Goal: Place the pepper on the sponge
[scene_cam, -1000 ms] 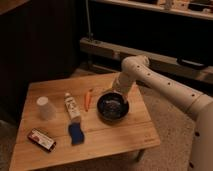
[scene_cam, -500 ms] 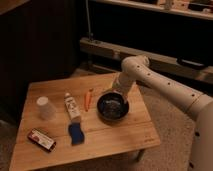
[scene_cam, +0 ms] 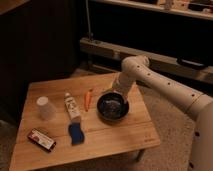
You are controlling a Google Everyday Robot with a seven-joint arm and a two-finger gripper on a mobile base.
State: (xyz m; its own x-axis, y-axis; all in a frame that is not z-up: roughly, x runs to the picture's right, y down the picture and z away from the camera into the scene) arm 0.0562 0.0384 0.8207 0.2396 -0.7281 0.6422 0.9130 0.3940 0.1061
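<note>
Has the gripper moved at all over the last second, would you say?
No. The gripper sits at the far rim of the black bowl, apart from the pepper, as before.

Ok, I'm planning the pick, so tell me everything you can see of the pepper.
The pepper is small, slender, orange and tapered, smooth-looking. It lies flat on the wooden table between the white tube and the dark bowl, seemingly touching neither. The blue sponge lies apart, nearer the camera. The gripper hangs open by the bowl's far rim, not on the pepper.
</note>
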